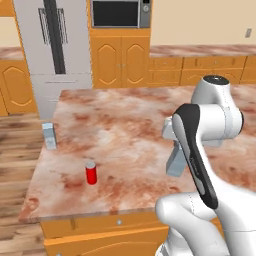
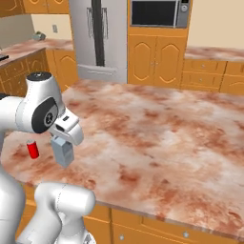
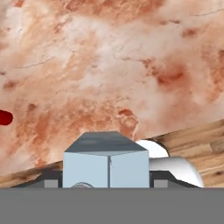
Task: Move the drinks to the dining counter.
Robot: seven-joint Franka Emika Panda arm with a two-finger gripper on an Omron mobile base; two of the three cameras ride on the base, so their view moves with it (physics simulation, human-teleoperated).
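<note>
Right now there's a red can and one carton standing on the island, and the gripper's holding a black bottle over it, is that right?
Not quite. The gripper holds a second grey-blue carton, not a black bottle; the right base view shows it. The red can and the other carton do stand on the island.

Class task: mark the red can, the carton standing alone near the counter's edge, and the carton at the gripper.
red can point(image 1: 91, 173), left base view, side.
lone carton point(image 1: 49, 135), left base view, front face.
gripper's carton point(image 2: 63, 150), right base view, side face.
</note>
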